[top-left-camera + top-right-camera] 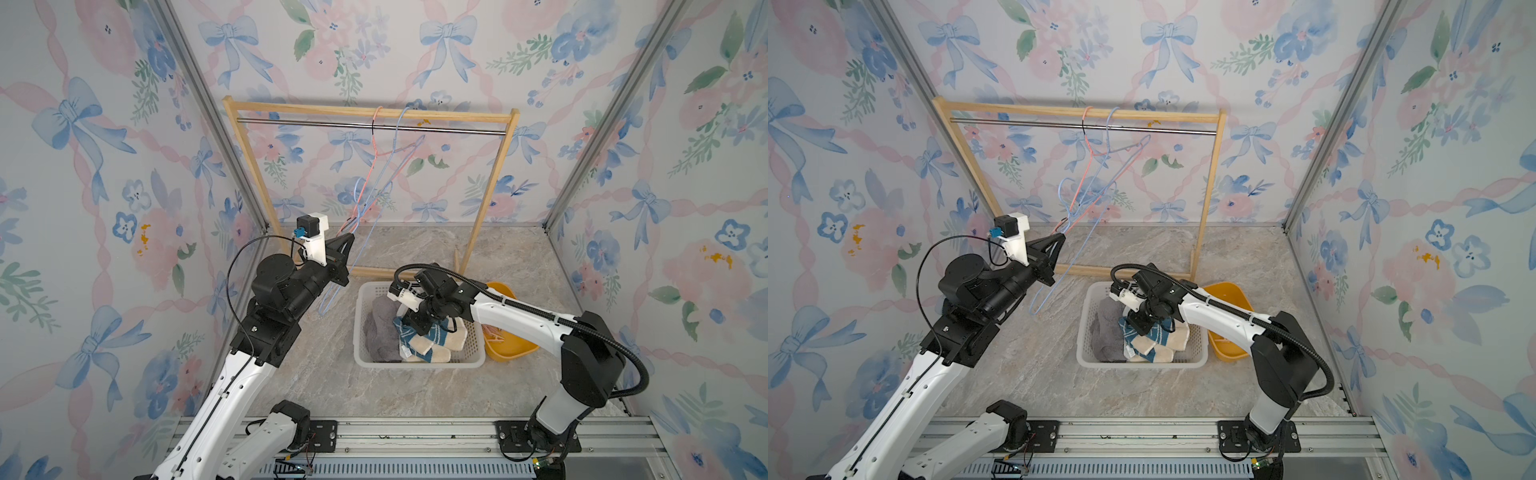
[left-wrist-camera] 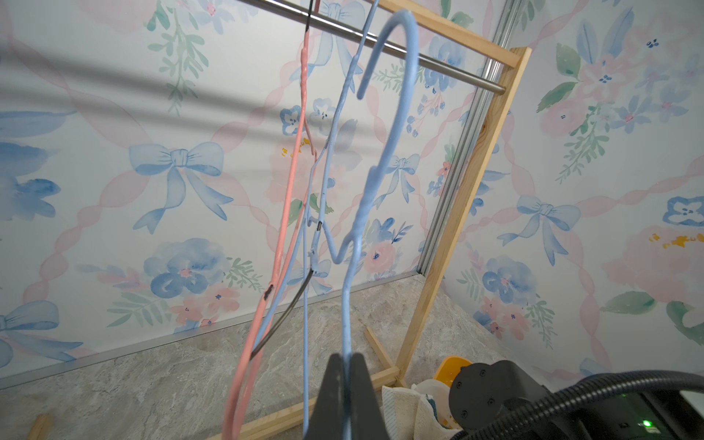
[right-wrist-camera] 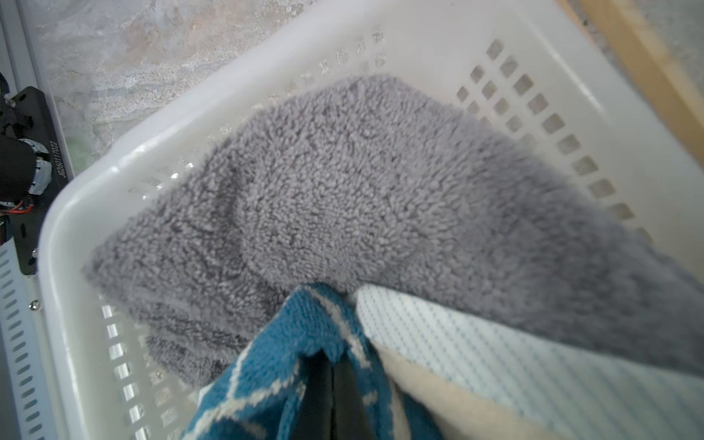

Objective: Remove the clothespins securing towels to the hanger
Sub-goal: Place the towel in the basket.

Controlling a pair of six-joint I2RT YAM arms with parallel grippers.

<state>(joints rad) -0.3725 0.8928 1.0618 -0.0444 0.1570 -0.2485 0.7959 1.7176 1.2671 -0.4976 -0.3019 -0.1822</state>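
The right gripper [image 3: 333,365] is angled down into the basket [image 3: 76,213], pinching the dark blue towel [image 3: 301,335] lying there against the grey towel [image 3: 362,190], while the left gripper [image 2: 344,362] is pinching a bare blue hanger [image 2: 381,160].

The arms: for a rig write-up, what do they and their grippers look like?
The left arm and right arm have white links and black joints. The left gripper and right gripper are black, by white camera mounts; the left's has a blue connector. A thin black cable loops off the left arm; a ribbed black hose follows the right.
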